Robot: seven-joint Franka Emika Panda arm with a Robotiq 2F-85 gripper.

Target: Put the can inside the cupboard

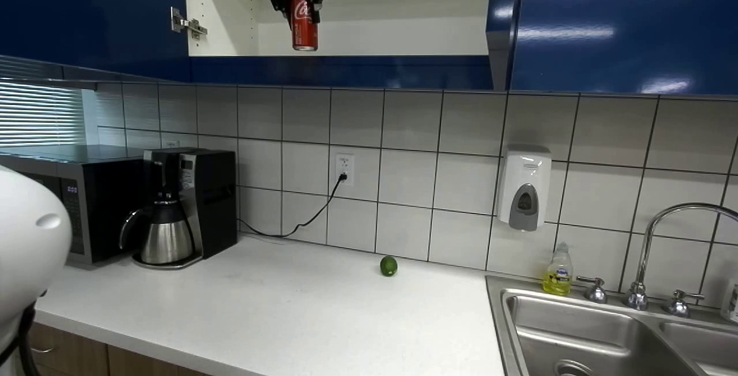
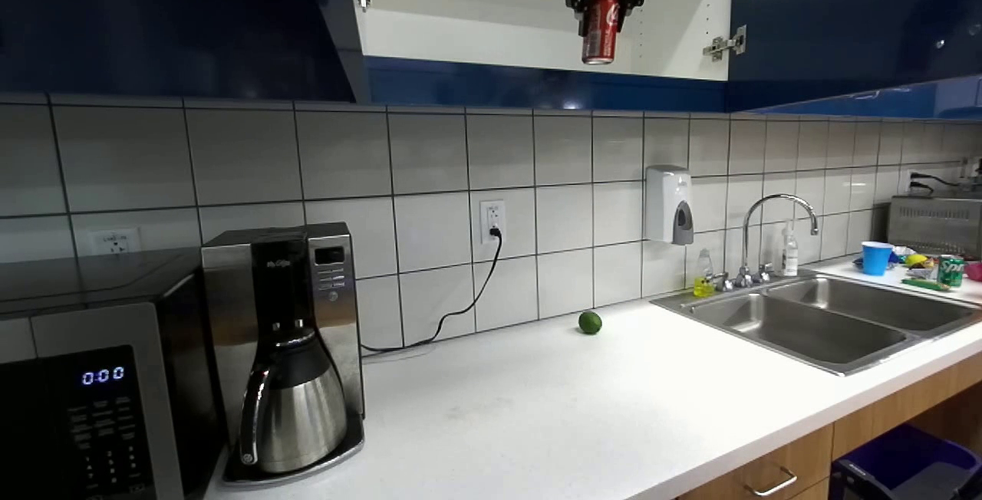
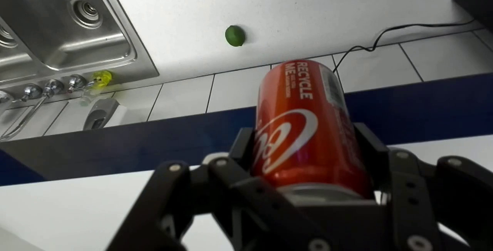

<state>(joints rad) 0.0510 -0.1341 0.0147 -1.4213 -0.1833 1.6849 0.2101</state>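
Can [image 3: 308,131] glossy red; white script and "RECYCLE ME"; silvery end.

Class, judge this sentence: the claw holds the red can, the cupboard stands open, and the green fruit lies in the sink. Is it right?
One part is wrong: the green fruit lies on the white counter, outside the sink, as both exterior views show. The rest is right: the claw holds the red can, and the cupboard stands open.

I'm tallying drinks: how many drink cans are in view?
2: a red can held in the gripper, and a green can beyond the sink in an exterior view. Nearby items may hide others.
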